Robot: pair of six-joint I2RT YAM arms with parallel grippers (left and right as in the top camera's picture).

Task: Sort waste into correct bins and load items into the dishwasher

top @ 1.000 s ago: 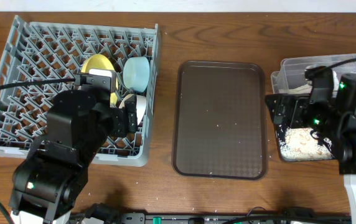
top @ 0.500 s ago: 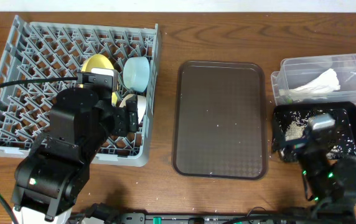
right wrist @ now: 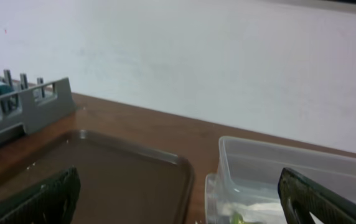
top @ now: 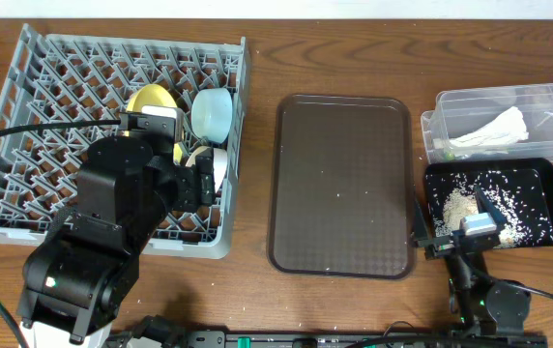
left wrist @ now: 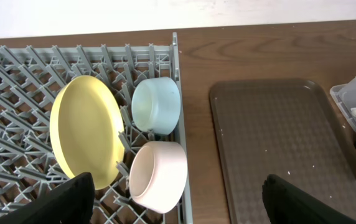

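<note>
The grey dishwasher rack (top: pixel 25 116) fills the left of the table. In it stand the yellow plate (left wrist: pixel 84 130), the light blue bowl (left wrist: pixel 156 106) and the white bowl (left wrist: pixel 159 174), all on edge near its right wall. My left gripper (left wrist: pixel 178 200) hangs open high above the white bowl, holding nothing. At the far right the clear tub (top: pixel 441 106) holds the crumpled napkin (top: pixel 494 130). The black tray (top: pixel 538 179) in front of it holds rice scraps (top: pixel 460 205). My right gripper (top: pixel 452 220) is open and empty, low at the front right, facing the tub (right wrist: pixel 271 168).
The dark brown serving tray (top: pixel 344 184) lies bare between the rack and the bins, with a few grains on it. A pale wall rises behind the table in the right wrist view. The left arm's body covers the rack's front half.
My right arm has drawn back from over the bins toward the table's front edge, uncovering the tub and most of the black tray. The left arm has not moved.
</note>
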